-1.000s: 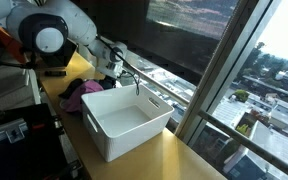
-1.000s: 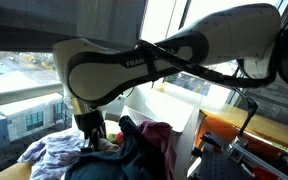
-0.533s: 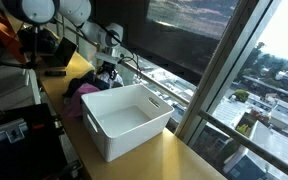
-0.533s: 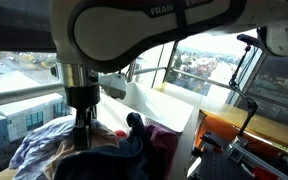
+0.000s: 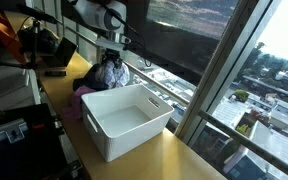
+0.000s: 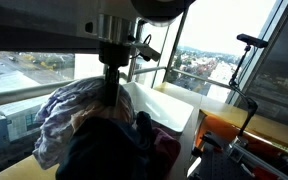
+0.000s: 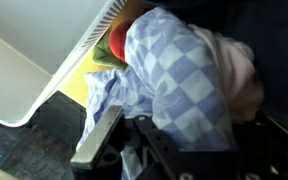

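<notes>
**Pincer** point(image 5: 112, 52): is hanging from the arm above the far end of the desk point(image 5: 181, 160), pointing downward. Its jaws are pressing together on a fold of the checked cloth point(image 5: 110, 73). In the wrist view the fabric is running between the two fingers point(image 7: 100, 142) and is filling most of the frame.

**Checked cloth**, blue and white: is dangling from the pincer in a loose bundle, lifted clear of the desk. In an exterior view its lower folds are hanging just above the heap of clothes point(image 5: 84, 92). Whether they are touching the heap is not clear. In an exterior view the cloth point(image 6: 72, 112) is billowing out to one side below the pincer.

**Heap of clothes**: is lying on the desk just beside the short end of the white bin point(image 5: 134, 135). It is showing purple and pink pieces there. From the opposite side a dark garment point(image 6: 109, 155) is bulking in the foreground with a pink garment point(image 6: 164, 152) beside it.

**White bin**, rectangular, open top with handle slots: is standing on the desk alongside the window point(image 5: 214, 30), and nothing is showing inside it. Its ribbed wall point(image 7: 34, 75) is running diagonally past the cloth in the wrist view.

**Desk**, pale wood: is carrying the bin and the heap.
</notes>
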`<action>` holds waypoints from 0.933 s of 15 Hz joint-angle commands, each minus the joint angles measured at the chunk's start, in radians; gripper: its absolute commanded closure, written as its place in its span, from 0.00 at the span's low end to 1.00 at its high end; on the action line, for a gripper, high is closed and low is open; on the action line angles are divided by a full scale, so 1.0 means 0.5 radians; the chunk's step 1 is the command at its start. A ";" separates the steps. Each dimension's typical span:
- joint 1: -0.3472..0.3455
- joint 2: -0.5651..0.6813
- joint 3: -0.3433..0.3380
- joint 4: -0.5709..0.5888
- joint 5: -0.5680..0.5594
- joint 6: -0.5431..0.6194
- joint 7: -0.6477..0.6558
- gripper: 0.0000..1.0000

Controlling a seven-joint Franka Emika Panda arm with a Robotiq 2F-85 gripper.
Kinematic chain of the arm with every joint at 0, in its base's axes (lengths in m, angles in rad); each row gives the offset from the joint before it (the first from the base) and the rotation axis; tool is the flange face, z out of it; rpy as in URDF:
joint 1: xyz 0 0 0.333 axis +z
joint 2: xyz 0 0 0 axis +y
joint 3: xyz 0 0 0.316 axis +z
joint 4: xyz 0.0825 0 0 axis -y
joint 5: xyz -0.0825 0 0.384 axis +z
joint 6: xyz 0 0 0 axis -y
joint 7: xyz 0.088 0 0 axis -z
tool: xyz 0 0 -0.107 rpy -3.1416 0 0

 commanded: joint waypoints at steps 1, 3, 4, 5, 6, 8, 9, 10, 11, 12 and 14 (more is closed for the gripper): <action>-0.162 -0.402 0.026 -0.302 0.166 0.078 -0.132 1.00; -0.230 -0.535 0.017 -0.295 0.275 0.055 -0.172 1.00; -0.262 -0.593 0.006 -0.277 0.332 0.058 -0.184 1.00; -0.293 -0.645 -0.008 -0.247 0.384 0.044 -0.196 1.00; -0.321 -0.696 -0.025 -0.216 0.432 0.027 -0.203 1.00; -0.379 -0.800 -0.071 -0.159 0.518 -0.014 -0.215 1.00; -0.410 -0.834 -0.101 -0.108 0.552 -0.046 -0.225 1.00; -0.441 -0.857 -0.136 -0.051 0.581 -0.088 -0.235 1.00; -0.472 -0.878 -0.175 0.010 0.609 -0.136 -0.247 1.00; -0.510 -0.876 -0.218 0.090 0.639 -0.195 -0.270 1.00; -0.589 -0.858 -0.307 0.251 0.706 -0.315 -0.318 1.00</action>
